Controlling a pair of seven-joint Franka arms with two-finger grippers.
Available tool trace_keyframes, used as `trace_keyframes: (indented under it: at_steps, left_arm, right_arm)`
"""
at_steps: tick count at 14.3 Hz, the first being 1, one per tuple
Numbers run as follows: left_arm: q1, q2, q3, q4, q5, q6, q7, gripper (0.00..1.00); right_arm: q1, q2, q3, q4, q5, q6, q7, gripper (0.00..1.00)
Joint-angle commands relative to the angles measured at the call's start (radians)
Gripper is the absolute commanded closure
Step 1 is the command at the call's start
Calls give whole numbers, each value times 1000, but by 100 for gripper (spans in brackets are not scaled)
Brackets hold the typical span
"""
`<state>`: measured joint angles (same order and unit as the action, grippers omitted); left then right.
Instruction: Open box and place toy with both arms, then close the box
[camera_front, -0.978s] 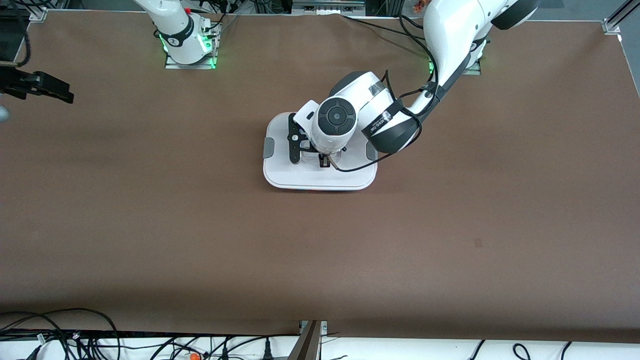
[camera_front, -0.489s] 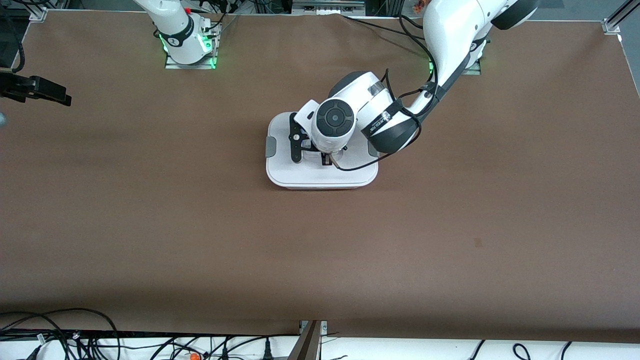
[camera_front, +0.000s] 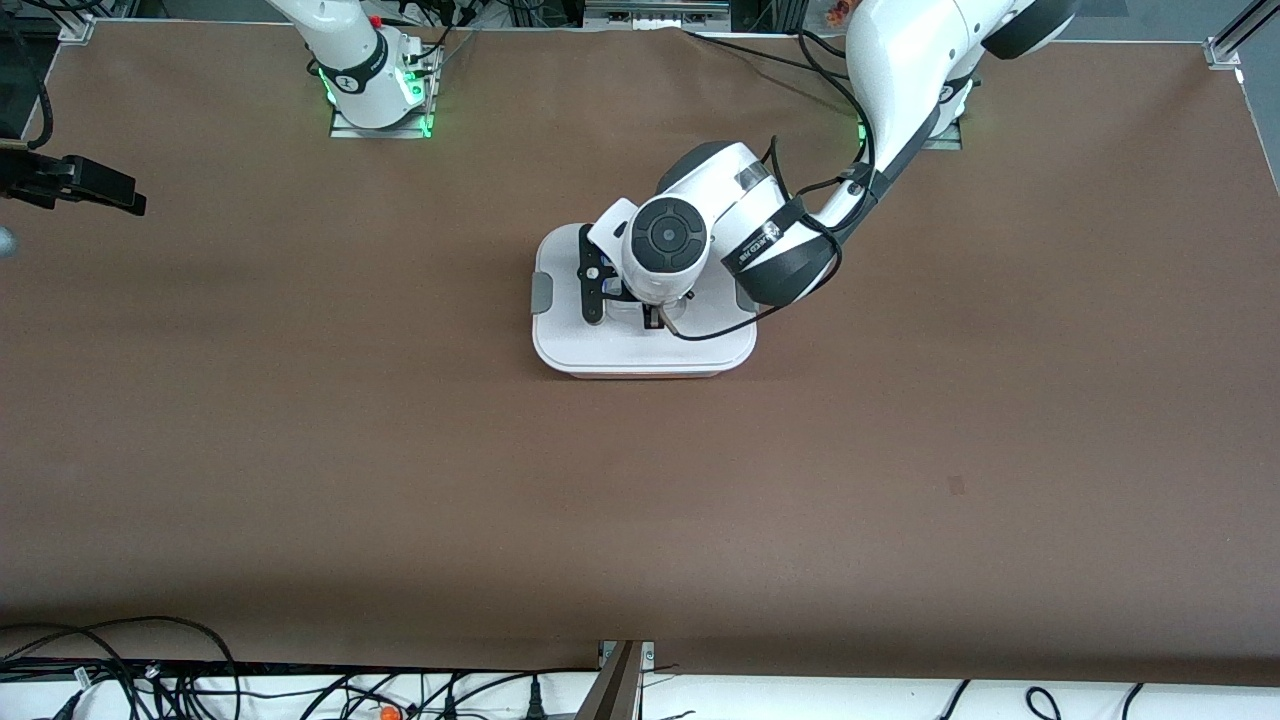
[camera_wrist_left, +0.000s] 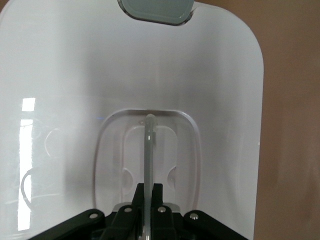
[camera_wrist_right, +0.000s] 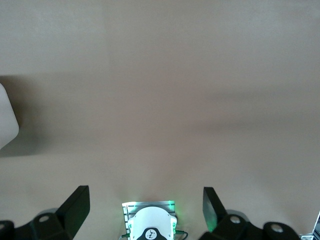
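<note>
The box's white lid (camera_front: 600, 345) with grey side clips (camera_front: 541, 293) lies over the pink tub, of which only a thin pink strip (camera_front: 640, 375) shows under the lid's edge nearest the front camera. My left gripper (camera_front: 650, 318) is over the lid's middle. In the left wrist view the lid (camera_wrist_left: 65, 75) fills the frame, and my left gripper (camera_wrist_left: 150, 187) is shut on the clear recessed handle (camera_wrist_left: 149, 145). The toy is hidden. My right gripper (camera_front: 125, 198) is open and empty over the right arm's end of the table, and shows open in its wrist view (camera_wrist_right: 145, 202).
Brown table surface (camera_front: 640, 520) lies all round the box. The arm bases (camera_front: 378, 95) stand along the edge farthest from the front camera. Cables (camera_front: 150, 670) lie past the table's near edge. A white rounded shape (camera_wrist_right: 6, 122) shows at the right wrist view's edge.
The lid, held by my left gripper, has shifted slightly toward the left arm's end and farther from the front camera. My right gripper has stayed about where it was.
</note>
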<state>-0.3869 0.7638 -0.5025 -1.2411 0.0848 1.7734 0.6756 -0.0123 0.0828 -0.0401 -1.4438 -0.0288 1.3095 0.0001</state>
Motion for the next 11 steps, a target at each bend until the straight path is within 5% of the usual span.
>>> trace_keyframes:
  at_steps: [1,6,7,8,11]
  left_arm:
    - [-9,-17,-4,-32,4,-28,-11,100]
    - [-24,-14,-2,-32,18,-23,-31,94]
    - [-21,-15,-2,-31,16,-26,-31,29]
    - [-17,-18,-2,-24,12,-29,-36,0]
    - [-7,-82,2,-17,19,-60,-42,0]
  right_arm:
    - [2,-3,-3,3,20,4,-8,0]
    - [2,-5,-3,3,21,2,-8,0]
    - [2,-3,-3,3,21,2,-8,0]
    - [2,-3,-3,3,21,4,-8,0]
    - [2,-3,-3,3,21,4,-8,0]
